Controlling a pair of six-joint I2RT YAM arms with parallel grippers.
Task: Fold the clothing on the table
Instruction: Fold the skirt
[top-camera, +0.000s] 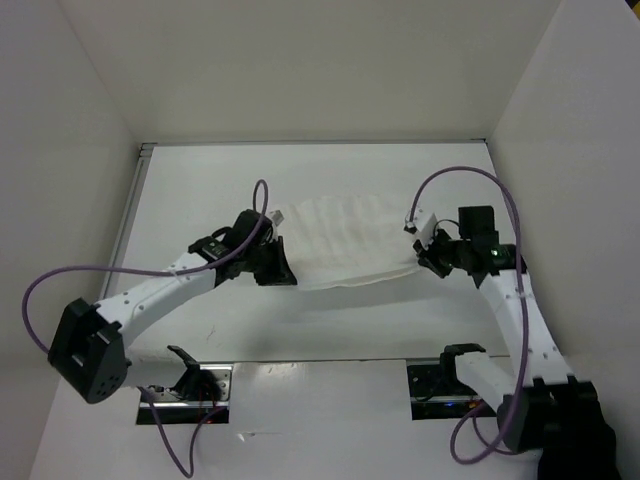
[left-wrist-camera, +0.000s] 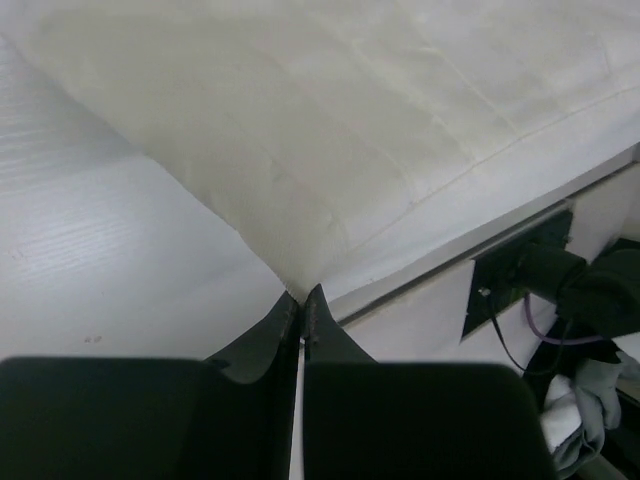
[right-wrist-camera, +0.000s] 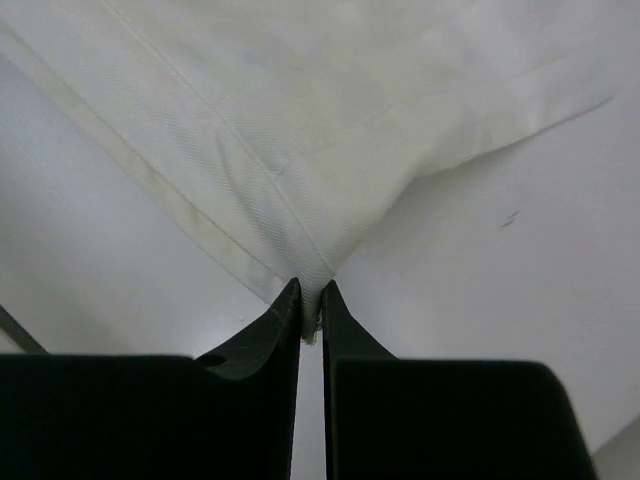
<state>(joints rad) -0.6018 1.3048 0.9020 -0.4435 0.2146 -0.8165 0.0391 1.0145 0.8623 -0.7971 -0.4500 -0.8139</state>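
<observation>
Pinching the two near corners of the clothing (top-camera: 345, 240), both pairs of jaws are closed tight on fabric. The left jaws grip the near-left corner and the right jaws grip the near-right corner at its hem; each wrist view shows cloth bunching into the closed tips. The garment lies in the middle of the surface (top-camera: 330, 330), between the left arm (top-camera: 160, 285) and the right arm (top-camera: 515, 300). Its far part is flat, and its near edge appears raised a little, sagging between the two grips.

The step in hand looks like the lift-and-carry that brings this near edge over to the far edge. To do it well, raise both corners together and level, with the span between them just taut so the middle does not droop and drag. Both arms should travel away from their bases at a matched pace, then lower until edge meets edge. Release only once the cloth rests flat, since fabric this thin likely slips and creases easily.
</observation>
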